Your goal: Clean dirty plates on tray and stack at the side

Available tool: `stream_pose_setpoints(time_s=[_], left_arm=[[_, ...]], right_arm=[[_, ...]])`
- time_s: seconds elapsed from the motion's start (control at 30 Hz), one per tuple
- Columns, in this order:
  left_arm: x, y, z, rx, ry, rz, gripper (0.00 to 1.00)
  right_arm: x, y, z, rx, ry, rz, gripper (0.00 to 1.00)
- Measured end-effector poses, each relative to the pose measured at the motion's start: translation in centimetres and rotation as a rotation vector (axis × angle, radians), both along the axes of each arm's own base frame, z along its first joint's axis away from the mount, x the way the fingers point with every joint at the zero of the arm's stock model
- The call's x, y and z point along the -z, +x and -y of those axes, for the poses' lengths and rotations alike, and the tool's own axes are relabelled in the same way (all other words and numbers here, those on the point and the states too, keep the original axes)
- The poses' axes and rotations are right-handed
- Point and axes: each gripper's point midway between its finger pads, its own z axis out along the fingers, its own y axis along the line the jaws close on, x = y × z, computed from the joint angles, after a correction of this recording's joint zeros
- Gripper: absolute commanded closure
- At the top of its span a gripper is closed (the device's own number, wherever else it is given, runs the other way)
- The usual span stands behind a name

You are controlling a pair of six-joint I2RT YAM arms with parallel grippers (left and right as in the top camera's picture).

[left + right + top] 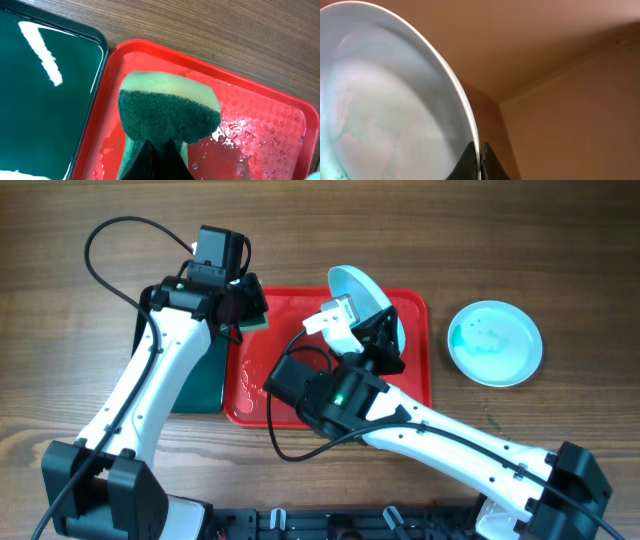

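One aqua plate (495, 342) is set aside at right. A smeared plate (395, 115) is clamped in the right claw (480, 156), a sponge (170, 112) in the left claw (160, 152).

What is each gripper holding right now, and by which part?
The left gripper pinches the sponge by its middle; the right gripper clamps the tilted plate by its rim.
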Motion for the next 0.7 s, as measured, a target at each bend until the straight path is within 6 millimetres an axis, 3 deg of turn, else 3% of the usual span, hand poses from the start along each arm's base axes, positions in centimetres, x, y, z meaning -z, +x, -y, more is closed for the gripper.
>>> stream_pose_setpoints(time_s=[0.13, 0.2, 0.33, 0.47, 0.63, 0.7], left_arm=[[0.0, 0.0, 0.0, 0.0, 0.0, 0.0, 0.96], [0.0, 0.0, 0.0, 0.001, 0.0, 0.0, 0.96], [0.0, 0.0, 0.0, 0.001, 0.0, 0.0, 0.96], [0.0, 0.0, 0.0, 0.0, 0.0, -0.001, 0.96], [0.1, -0.2, 0.0, 0.0, 0.002, -0.007, 0.96], [0.1, -0.2, 0.0, 0.0, 0.002, -0.007, 0.96]], right_arm=[[1.1, 0.0, -0.3, -0.008, 0.065, -0.041, 0.96], [2.9, 0.2, -0.4, -0.003, 0.156, -0.117, 0.96], [8.4, 0.8, 1.0, 0.085, 0.421, -0.385, 0.96], [11.5, 3.2, 2.7, 0.156, 0.711, -0.558, 0.96], [12.2, 7.3, 5.5, 0.152, 1.047, -0.621, 0.96], [13.3, 7.4, 5.3, 0.169, 1.124, -0.605, 0.96]])
